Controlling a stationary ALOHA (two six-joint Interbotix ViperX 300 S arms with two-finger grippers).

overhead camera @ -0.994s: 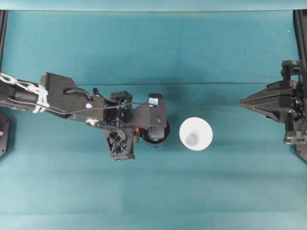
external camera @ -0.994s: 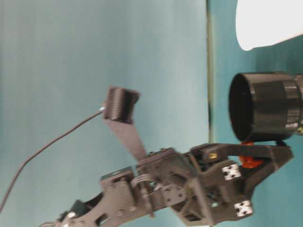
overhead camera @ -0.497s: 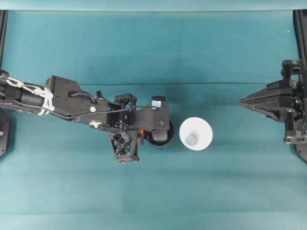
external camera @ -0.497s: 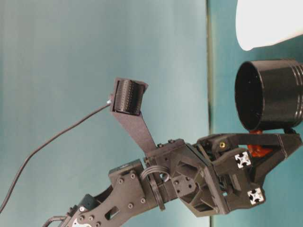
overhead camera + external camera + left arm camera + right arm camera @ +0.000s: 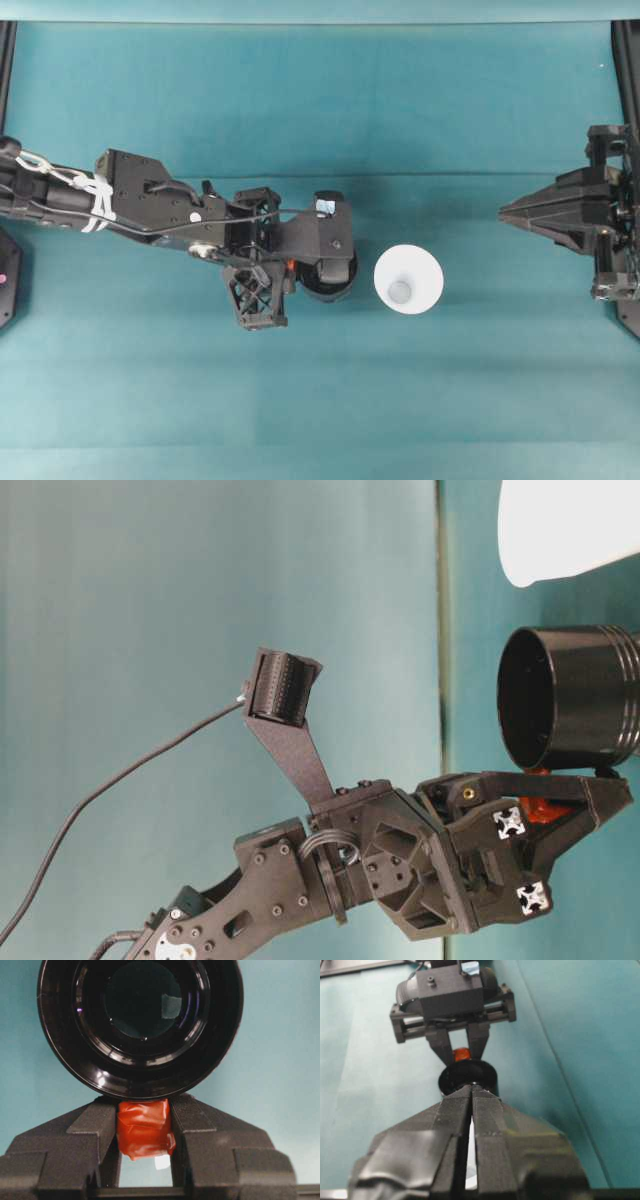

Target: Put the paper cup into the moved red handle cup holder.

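A: Where's the holder (image 5: 330, 278) relative to the paper cup (image 5: 408, 280)?

B: Just beside it, on the side toward the left arm. Overhead view shows a narrow strip of table (image 5: 320, 100) between them, so not touching. Holder is upright, mouth up. Paper cup is upright too, open rim up, smaller base down.

A: Left gripper (image 5: 145, 1132)?

B: Clamped on the holder's orange-red handle (image 5: 145, 1129), one finger on each side of the stub. Handle points away from the paper cup, back toward the left arm, so that arm doesn't block the cup's path to the holder.

A: Right gripper (image 5: 510, 212)?

B: Fingers pressed together, holding nothing, well apart from the paper cup on the side away from the holder. Its wrist view looks straight down the line toward the holder and left gripper.

A: So who takes the cup?

B: My read: the right arm. It's free and on the cup's open side; paper cup, holder and handle lie roughly on one line. It must open first, grab the cup, lift over the holder's rim and drop in vertically.
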